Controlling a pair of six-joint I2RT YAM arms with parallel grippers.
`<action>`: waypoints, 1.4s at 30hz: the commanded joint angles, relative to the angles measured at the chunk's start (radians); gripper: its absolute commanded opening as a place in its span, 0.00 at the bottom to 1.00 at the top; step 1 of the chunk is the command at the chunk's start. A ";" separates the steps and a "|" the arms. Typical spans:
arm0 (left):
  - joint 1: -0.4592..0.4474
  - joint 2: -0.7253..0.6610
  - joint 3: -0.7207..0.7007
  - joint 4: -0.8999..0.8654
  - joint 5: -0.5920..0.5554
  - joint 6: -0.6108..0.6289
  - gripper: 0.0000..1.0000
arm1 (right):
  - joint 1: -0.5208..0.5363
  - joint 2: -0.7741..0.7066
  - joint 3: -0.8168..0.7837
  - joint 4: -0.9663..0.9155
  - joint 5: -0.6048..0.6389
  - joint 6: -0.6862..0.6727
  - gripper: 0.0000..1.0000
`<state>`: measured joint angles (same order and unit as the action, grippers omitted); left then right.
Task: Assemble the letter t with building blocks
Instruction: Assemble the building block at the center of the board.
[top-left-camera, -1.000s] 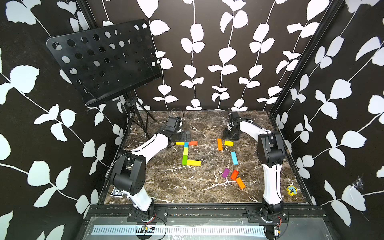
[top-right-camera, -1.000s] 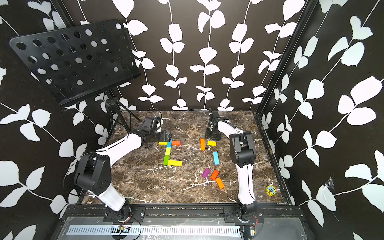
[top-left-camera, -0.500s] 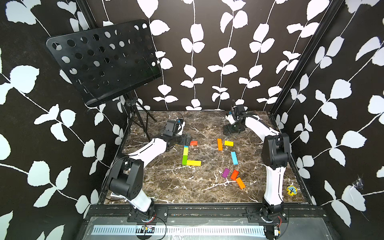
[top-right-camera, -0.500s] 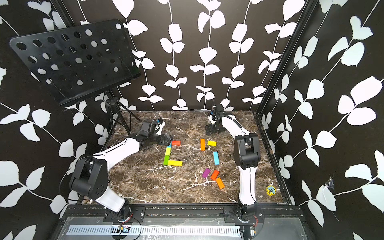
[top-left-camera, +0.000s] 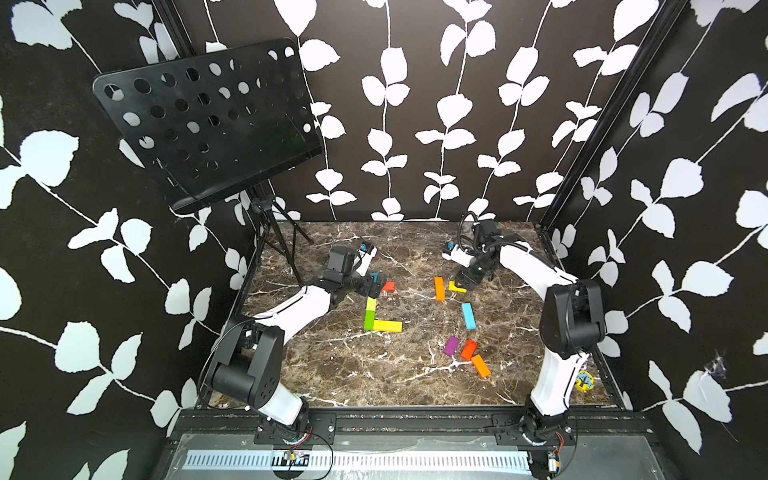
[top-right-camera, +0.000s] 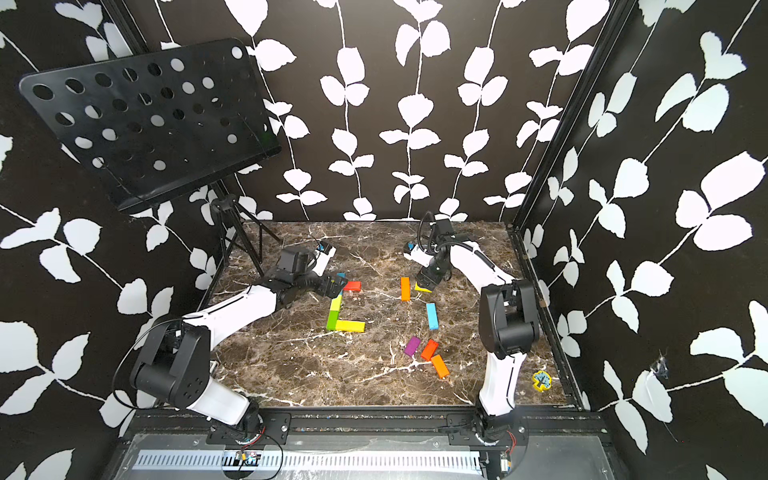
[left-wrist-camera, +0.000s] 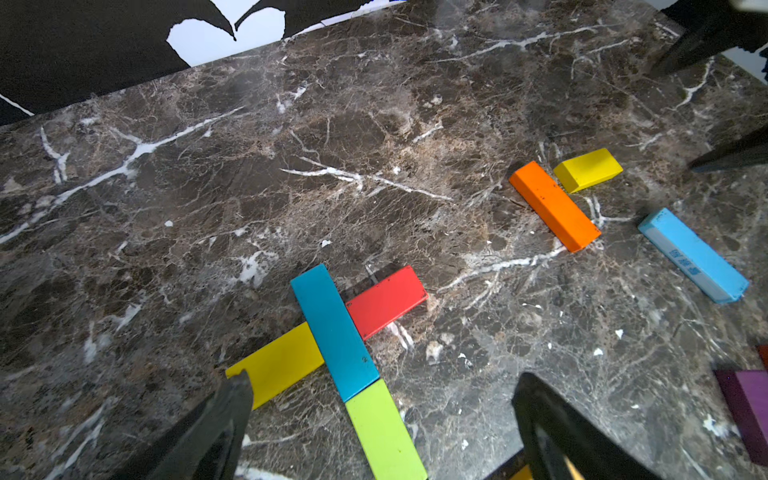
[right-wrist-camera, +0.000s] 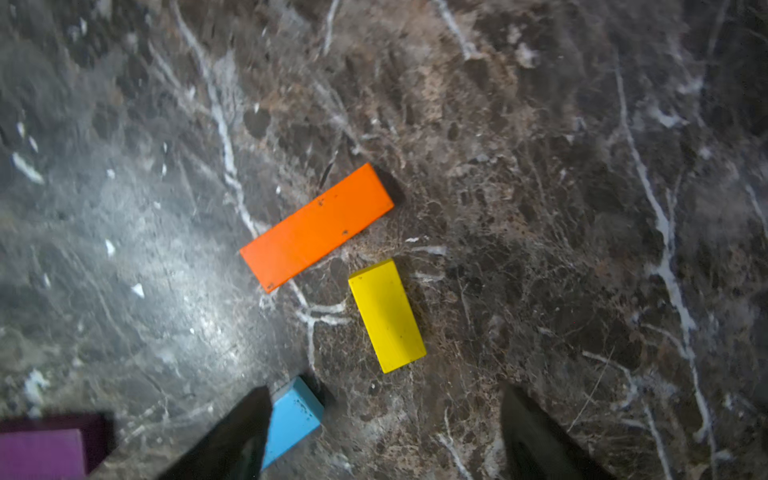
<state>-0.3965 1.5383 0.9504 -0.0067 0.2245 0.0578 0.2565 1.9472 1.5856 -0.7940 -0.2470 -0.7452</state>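
Note:
The letter t lies left of centre: a blue bar (left-wrist-camera: 334, 332) and a lime-green bar (left-wrist-camera: 384, 428) form the stem, a yellow bar (left-wrist-camera: 278, 363) and a red bar (left-wrist-camera: 386, 301) the crossbar, and a yellow foot (top-left-camera: 388, 326) points right. My left gripper (left-wrist-camera: 384, 380) hangs open above the stem, where the blue and green bars meet, holding nothing. My right gripper (right-wrist-camera: 386, 397) is open and empty just beside a short yellow block (right-wrist-camera: 386, 316), which lies next to an orange block (right-wrist-camera: 318, 226). In a top view it (top-left-camera: 467, 282) hovers at that yellow block's right end.
A light-blue block (top-left-camera: 468, 316) lies right of centre. Further forward sit a purple block (top-left-camera: 451, 345), a red one (top-left-camera: 468, 349) and an orange one (top-left-camera: 481, 365). A black music stand (top-left-camera: 208, 124) on a tripod fills the back left corner. A small yellow toy (top-left-camera: 584, 380) lies front right.
The left arm has moved forward a little over the crossbar. The right gripper has risen and now hovers beside the short yellow block.

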 joint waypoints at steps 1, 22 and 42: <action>0.005 0.008 0.028 0.016 -0.001 0.019 0.99 | 0.009 0.084 0.085 -0.139 -0.039 -0.121 0.68; 0.005 0.040 0.072 -0.045 -0.088 0.019 0.99 | 0.026 0.178 0.081 -0.071 0.060 -0.145 0.56; 0.005 0.057 0.082 -0.059 -0.095 -0.004 0.99 | 0.030 0.222 0.101 -0.072 0.085 -0.142 0.38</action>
<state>-0.3958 1.5913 1.0111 -0.0547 0.1337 0.0650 0.2817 2.1555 1.6653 -0.8330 -0.1482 -0.8677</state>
